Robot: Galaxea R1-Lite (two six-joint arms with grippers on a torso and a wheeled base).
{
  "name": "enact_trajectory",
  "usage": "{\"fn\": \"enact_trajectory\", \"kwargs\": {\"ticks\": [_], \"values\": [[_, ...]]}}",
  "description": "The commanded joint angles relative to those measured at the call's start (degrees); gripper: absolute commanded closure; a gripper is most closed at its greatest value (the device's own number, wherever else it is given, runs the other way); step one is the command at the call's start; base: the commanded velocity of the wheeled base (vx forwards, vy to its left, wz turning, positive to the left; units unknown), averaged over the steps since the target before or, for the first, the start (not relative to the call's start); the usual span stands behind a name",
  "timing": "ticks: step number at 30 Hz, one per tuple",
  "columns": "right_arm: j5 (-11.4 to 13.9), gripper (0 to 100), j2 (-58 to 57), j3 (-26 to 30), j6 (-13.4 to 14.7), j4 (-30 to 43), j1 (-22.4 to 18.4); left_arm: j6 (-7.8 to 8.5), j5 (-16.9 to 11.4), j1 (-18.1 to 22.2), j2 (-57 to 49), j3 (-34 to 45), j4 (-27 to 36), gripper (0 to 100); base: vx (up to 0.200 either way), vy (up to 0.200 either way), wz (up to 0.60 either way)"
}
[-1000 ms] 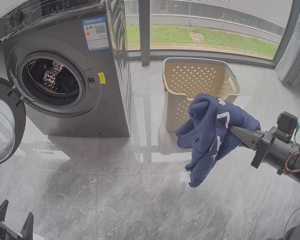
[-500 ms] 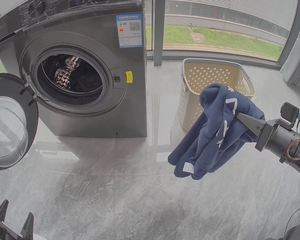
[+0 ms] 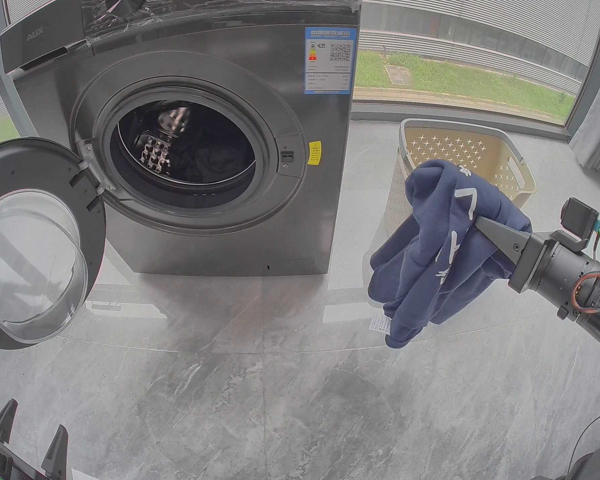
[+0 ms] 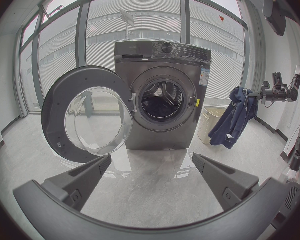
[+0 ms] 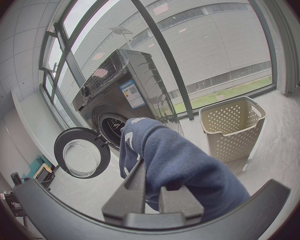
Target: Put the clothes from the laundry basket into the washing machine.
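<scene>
Navy fleece was what I had in hand. The right gripper point(image 3: 488, 227) had its jaws clenched on a fold of a navy sweatshirt point(image 3: 440, 248), which hung in the air to the right of the washing machine point(image 3: 317, 195), well apart from its drum opening point(image 3: 187, 145) and off the floor.

The round door point(image 3: 33, 241) stood swung wide open at the machine's left, so the way in was free. Low inside the drum lay some dark cloth, which I took for a garment already loaded.

The laundry basket point(image 3: 473, 148) stood just beside the machine's right flank. As far as its inside showed, I saw only bare perforated walls, so I judged the sweatshirt to be the last piece, or close to it.

The left gripper point(image 3: 35, 416) sat low and well in front of the machine with its jaws spread and nothing between them.

By my reckoning the lift out of the basket was done. What remained was carrying the sweatshirt across the machine's front, feeding it through the opening with its dangling parts past the rim, and letting go.
</scene>
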Motion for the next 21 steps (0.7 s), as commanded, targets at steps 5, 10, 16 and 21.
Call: {"fn": "enact_trajectory", "kwargs": {"ticks": [5, 10, 16, 21], "values": [[0.0, 100, 0.1, -1.2, 0.1, -0.1, -0.2, -0.12, 0.0, 0.1, -0.7, 0.7, 0.0, 0, -0.16, 0.0, 0.0], [0.0, 100, 0.1, -1.0, 0.1, -0.1, -0.2, -0.12, 0.0, 0.1, -0.7, 0.7, 0.0, 0, -0.2, 0.0, 0.0], [0.0, 100, 0.2, -0.8, 0.1, -0.1, -0.2, -0.12, 0.0, 0.1, -0.7, 0.7, 0.0, 0, 0.0, 0.0, 0.0], [0.0, 100, 0.2, -0.8, 0.2, -0.1, -0.1, -0.12, 0.0, 0.1, -0.7, 0.7, 0.0, 0, 0.0, 0.2, 0.0]]}}
